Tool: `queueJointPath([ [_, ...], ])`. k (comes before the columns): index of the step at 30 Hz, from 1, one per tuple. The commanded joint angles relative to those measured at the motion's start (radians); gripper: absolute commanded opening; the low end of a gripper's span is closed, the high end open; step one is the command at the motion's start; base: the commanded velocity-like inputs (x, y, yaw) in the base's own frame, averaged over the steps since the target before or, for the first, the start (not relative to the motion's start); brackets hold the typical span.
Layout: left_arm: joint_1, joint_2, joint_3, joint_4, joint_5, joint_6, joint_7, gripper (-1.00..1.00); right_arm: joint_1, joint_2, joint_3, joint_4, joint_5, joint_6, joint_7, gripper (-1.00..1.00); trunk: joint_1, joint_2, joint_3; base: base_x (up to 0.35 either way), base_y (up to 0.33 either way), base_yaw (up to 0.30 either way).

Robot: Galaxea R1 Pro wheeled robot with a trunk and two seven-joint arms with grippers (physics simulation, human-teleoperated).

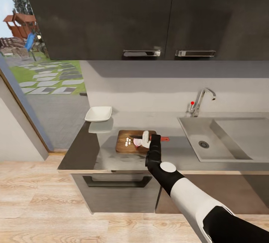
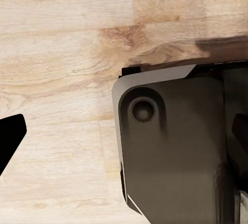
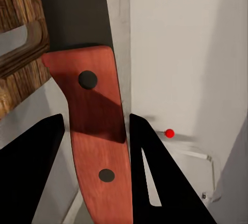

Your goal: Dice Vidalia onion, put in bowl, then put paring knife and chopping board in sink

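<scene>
1. The onion (image 1: 135, 142) lies on the chopping board (image 1: 125, 143): a few white cubes beside a pinkish piece that looks not fully cut. Dicing seems partly done.
2. The right gripper (image 1: 154, 139) is clenched around the paring knife (image 1: 163, 139) over the board's right end, up in the air.
3. Still to do, by my reading: finish cutting, move the pieces to the bowl (image 1: 98, 114), then put knife and board in the sink (image 1: 194, 142).
4. The right wrist view shows the red handle (image 3: 95, 131) between the jaws and the board's handle slot, which the head view cannot resolve.
5. The left wrist view looks at wood flooring (image 2: 57, 53); I cannot tell the left gripper's state.
</scene>
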Motion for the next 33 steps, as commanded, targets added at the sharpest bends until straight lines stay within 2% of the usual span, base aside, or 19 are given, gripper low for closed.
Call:
queueJointPath([
  [1, 0.000, 0.000, -0.009, 0.000, 0.008, -0.002, 0.001, 1.00, -0.001, 0.000, 0.005, 0.008, 0.001, 0.007, -0.002, -1.00, 0.001, -0.002, -0.002, 0.000, 0.000, 0.000],
  [33, 0.000, 0.000, -0.009, 0.000, 0.008, -0.002, 0.001, 1.00, -0.001, 0.000, 0.006, 0.027, 0.002, 0.008, -0.002, -1.00, 0.001, -0.002, -0.002, 0.000, 0.000, 0.000],
])
